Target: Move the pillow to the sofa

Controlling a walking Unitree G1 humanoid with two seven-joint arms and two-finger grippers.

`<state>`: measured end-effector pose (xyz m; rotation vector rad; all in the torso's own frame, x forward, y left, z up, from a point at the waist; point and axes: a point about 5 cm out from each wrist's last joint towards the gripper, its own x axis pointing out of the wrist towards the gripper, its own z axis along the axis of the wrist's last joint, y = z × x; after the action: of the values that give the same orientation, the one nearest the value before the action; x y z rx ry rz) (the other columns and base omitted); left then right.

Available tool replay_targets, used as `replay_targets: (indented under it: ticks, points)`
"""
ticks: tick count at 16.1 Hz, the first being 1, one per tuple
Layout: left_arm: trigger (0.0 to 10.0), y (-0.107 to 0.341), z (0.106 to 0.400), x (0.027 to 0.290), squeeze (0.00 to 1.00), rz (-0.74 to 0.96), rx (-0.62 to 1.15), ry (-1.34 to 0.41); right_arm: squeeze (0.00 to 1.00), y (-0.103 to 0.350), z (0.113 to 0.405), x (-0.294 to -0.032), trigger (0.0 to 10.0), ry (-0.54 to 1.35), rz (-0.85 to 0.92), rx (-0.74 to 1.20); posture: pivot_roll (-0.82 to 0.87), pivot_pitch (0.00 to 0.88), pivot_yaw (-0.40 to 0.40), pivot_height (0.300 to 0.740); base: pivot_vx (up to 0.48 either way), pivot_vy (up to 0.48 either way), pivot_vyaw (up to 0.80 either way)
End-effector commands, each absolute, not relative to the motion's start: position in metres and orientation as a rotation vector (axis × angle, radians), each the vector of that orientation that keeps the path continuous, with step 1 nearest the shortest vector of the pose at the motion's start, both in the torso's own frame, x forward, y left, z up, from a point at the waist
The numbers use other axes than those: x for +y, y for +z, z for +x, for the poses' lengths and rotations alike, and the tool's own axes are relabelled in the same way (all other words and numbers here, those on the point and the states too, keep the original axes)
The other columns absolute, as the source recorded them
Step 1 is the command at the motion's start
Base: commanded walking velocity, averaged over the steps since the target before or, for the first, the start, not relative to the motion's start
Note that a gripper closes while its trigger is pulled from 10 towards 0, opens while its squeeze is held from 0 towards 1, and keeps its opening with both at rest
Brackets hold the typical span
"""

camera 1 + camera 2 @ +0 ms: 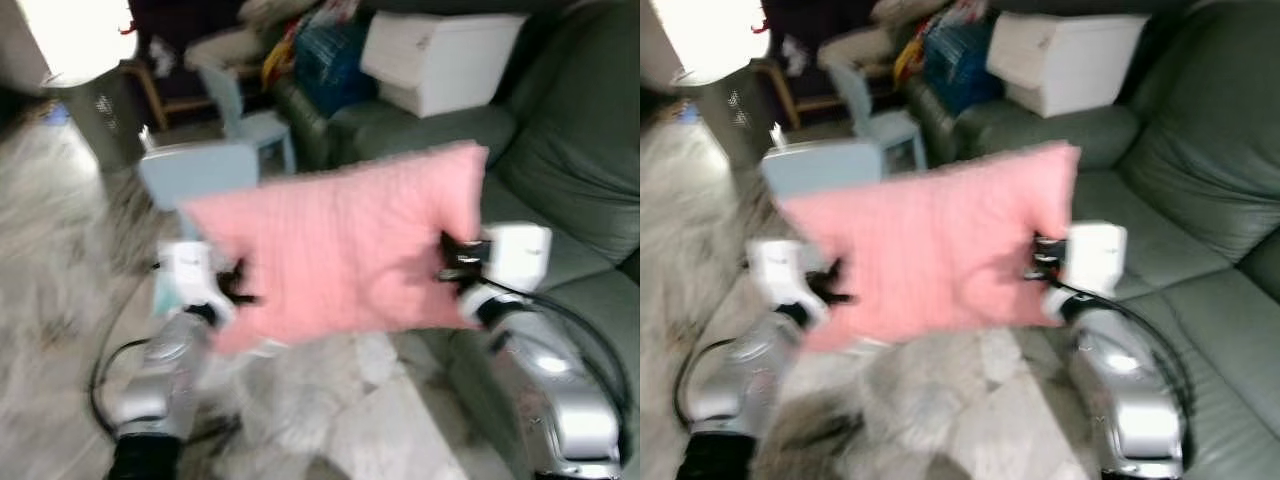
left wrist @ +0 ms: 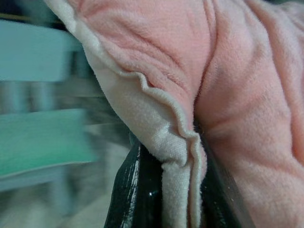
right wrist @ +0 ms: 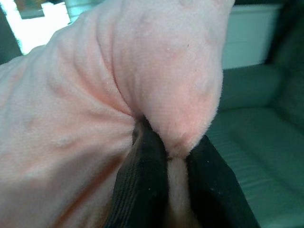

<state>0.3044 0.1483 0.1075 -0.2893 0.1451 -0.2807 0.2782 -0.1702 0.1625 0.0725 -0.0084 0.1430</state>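
A dark green leather sofa fills the right side — a white box rests on its far arm. A pale blue small chair stands on the mottled grey floor; bright light glares at upper left.

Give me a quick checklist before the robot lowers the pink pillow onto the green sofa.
1. Left gripper hold: ok, jaws pinch the seam of the pillow.
2. Right gripper hold: ok, jaws clamp a fold at the pillow's other edge.
3. Pillow off the floor: ok, held up between both arms.
4. Sofa seat ahead on the robot's right: ok, cushion looks bare there.
5. White box on the sofa: ok, sits farther back, apart from the pillow.
6. View sharpness: not ok, head views are blurred, so the gap to the seat cannot be judged.
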Motion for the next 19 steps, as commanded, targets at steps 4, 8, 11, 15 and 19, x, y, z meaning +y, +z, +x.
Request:
replay_targets:
  ticks: [4,8,11,15,19]
  points:
    - [10.0,0.1148,0.3061,0.1612,0.0,-0.262,0.119,-0.249,0.0,0.1729,0.2787,-0.1607,10.0,0.172,0.082,-0.054,-0.22,0.0,0.067,0.74,0.275,0.0,-0.77]
    - [10.0,0.1134,0.3054,0.1596,0.0,-0.262,0.128,-0.252,0.0,0.1734,0.2786,-0.1615,10.0,0.172,0.081,-0.053,-0.22,0.0,0.065,0.74,0.262,0.0,-0.78]
    - [10.0,0.1133,0.3055,0.1597,0.0,-0.262,0.129,-0.252,0.0,0.1737,0.2786,-0.1611,10.0,0.173,0.082,-0.055,-0.22,0.0,0.066,0.74,0.247,0.0,-0.76]
    - [10.0,0.1131,0.3055,0.1598,0.0,-0.262,0.13,-0.252,0.0,0.1737,0.2784,-0.1608,10.0,0.174,0.082,-0.055,-0.22,0.0,0.065,0.74,0.186,0.0,-0.76]
    - [10.0,0.1122,0.3053,0.1597,0.0,-0.261,0.134,-0.254,0.0,0.1739,0.2786,-0.1604,10.0,0.177,0.081,-0.053,-0.22,0.0,0.064,0.74,0.0,0.0,-0.76]
